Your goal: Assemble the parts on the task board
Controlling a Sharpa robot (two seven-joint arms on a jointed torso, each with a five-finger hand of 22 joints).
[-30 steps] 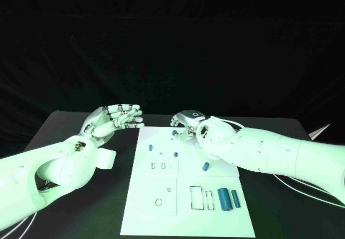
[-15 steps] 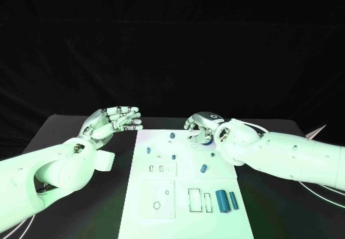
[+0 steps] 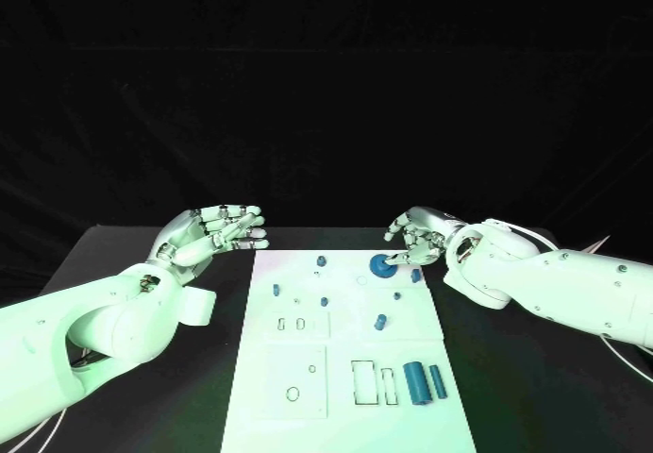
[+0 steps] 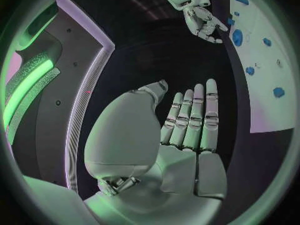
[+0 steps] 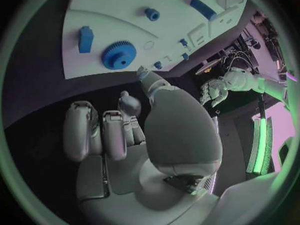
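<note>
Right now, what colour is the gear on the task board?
Blue; the gear shows best in the right wrist view.

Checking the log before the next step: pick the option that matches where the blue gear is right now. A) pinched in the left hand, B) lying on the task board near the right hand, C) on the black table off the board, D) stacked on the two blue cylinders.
B: the blue gear lies flat on the task board, just in front of the right hand, which holds nothing.

Gear (image 3: 385,265) on task board (image 3: 341,377) far right; two cylinders (image 3: 427,382) near right.
</note>
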